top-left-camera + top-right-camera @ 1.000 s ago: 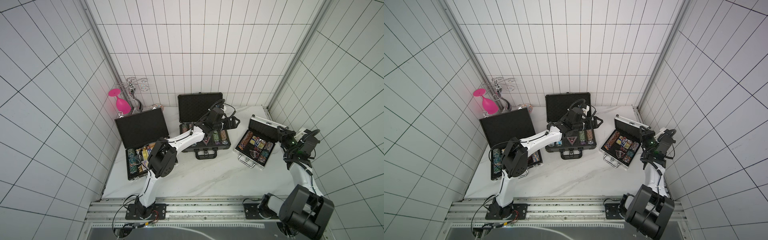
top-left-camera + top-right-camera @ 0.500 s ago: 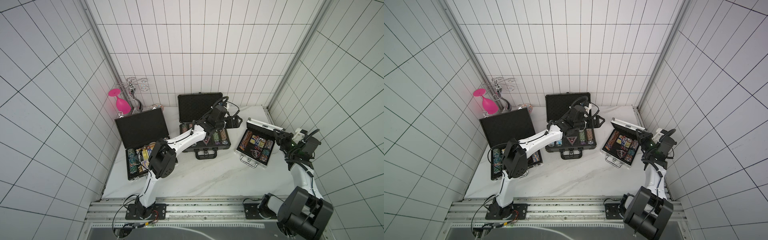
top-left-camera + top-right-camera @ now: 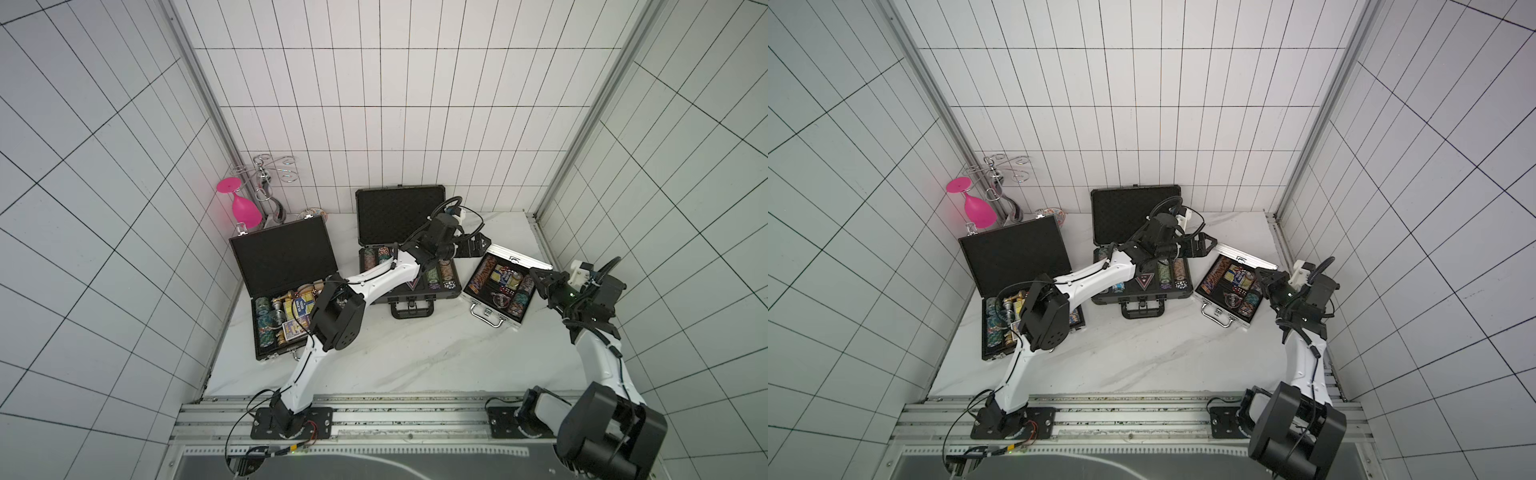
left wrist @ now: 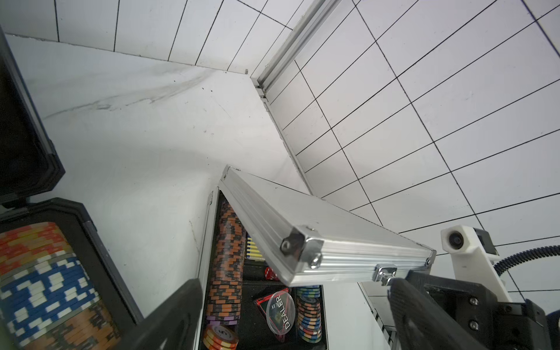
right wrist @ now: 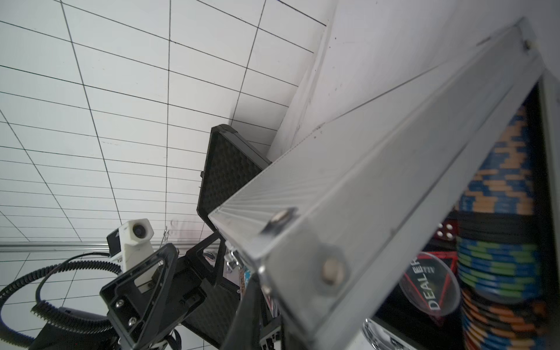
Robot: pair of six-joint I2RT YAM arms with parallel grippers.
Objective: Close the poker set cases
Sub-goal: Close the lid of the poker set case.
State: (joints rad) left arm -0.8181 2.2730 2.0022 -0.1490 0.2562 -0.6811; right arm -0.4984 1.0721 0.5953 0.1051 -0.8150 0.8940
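Observation:
Three poker set cases lie on the marble table. The flat black case (image 3: 282, 257) at the left and the dark grey case (image 3: 399, 216) in the middle stand with lids upright. The small silver case (image 3: 494, 316) at the right has its lid (image 3: 519, 259) tilted low over the chips (image 4: 225, 257). My left gripper (image 3: 478, 245) (image 4: 291, 306) is open beside the lid's (image 4: 333, 230) near corner, holding nothing. My right gripper (image 3: 536, 276) (image 5: 266, 318) is shut, its fingers against the lid's (image 5: 348, 181) opposite corner.
A pink glass (image 3: 245, 208) hangs upside down on a wire rack (image 3: 266, 174) in the back left corner, with a small dish (image 3: 311, 215) beside it. Tiled walls enclose three sides; the right wall runs close behind the silver case. An aluminium rail (image 3: 374, 419) lines the front.
The silver case's lid has swung down from nearly upright to a low tilt over its base. The right gripper followed it down and forward. The left gripper slid right toward the lid.

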